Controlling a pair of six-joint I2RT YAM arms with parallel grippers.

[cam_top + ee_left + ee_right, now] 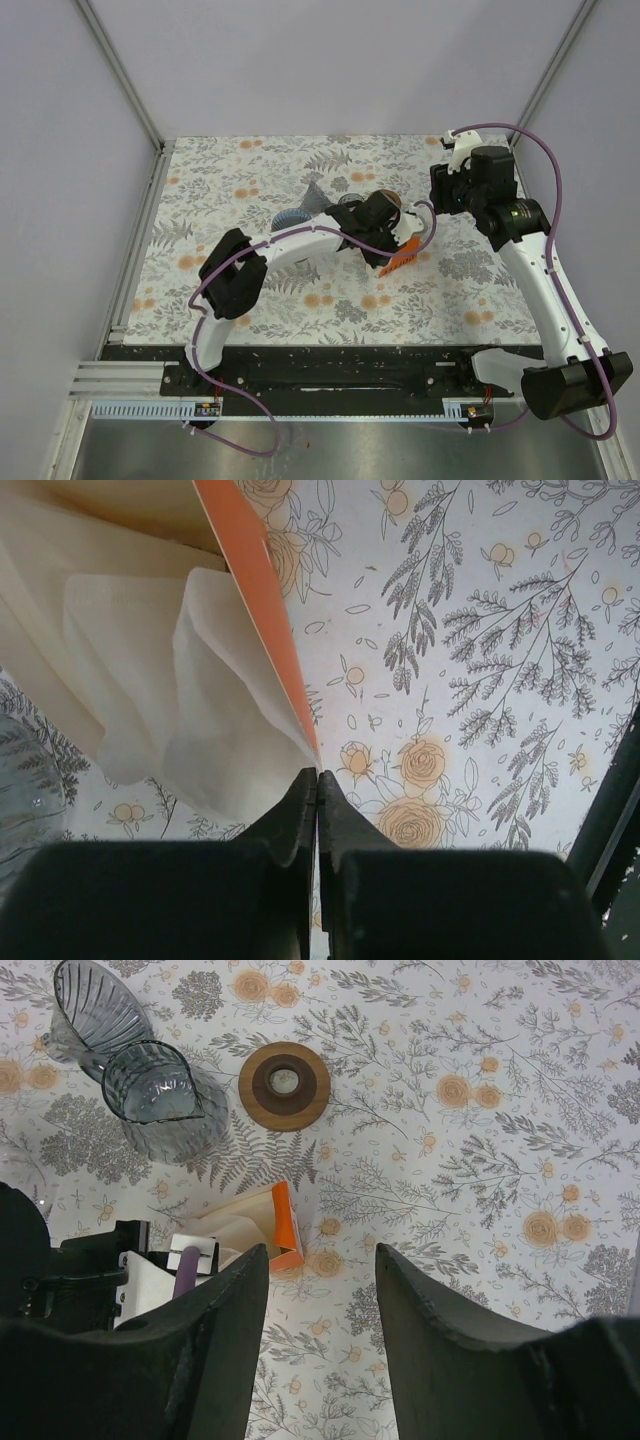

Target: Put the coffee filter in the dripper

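We count two arms, the left arm (pixel 290 240) and the right arm (pixel 545 280); two tools, the left tool (pixel 318 778) and the right tool (pixel 320 1252); one desk (pixel 250 170); one glass dripper (pixel 95 1005); one glass carafe (pixel 165 1100); one wooden disc (pixel 284 1085); one orange filter box (pixel 283 1222); coffee filters (pixel 130 670) overlapping, at least two.

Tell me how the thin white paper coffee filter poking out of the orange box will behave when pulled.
The thin white paper coffee filter looks floppy: it curls in soft waves. It is translucent, so probably very light and easy to tear. More layers show behind it, so several may drag out together.
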